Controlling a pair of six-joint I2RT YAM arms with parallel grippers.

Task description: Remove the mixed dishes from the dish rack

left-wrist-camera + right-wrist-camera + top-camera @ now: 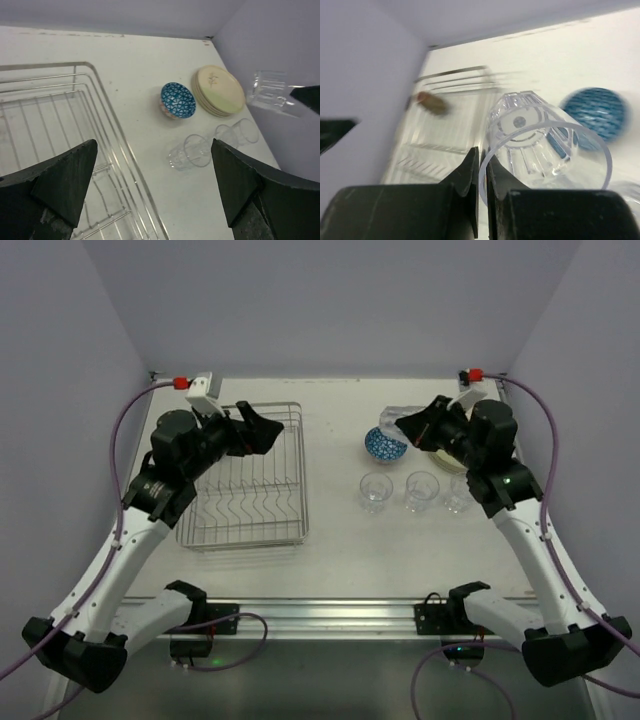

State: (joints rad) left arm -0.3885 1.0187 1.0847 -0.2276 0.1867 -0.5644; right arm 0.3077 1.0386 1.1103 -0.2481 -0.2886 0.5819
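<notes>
**Glass clamped in the right gripper, left gripper spread over the rack**

From above: the dish rack on the left half of the table, with the left gripper over its far right corner, jaws spread wide and nothing grasped. On the right half, the right gripper clenched on a clear glass, held off the table just far of the blue-patterned bowl. On the near side of the bowl, three glasses upright in a row and apart from each other (the rightmost partly under the right arm).

From the left wrist: two dark fingers at the lower corners, well apart, only rack wires, bare table and a standing glass between them. To the right of the rack, the bowl upright, and just beside it a stack of cream plates. At the right edge, the clear glass tilted in the air, with a dark fingertip against it. On the near side of the plates, the standing glasses.

From the right wrist (much blurred): the clear glass with its mouth toward the camera, its wall squeezed between the fingers, one inside the rim and one outside. Behind it, the bowl at the right and the rack at the left, both smeared.
</notes>
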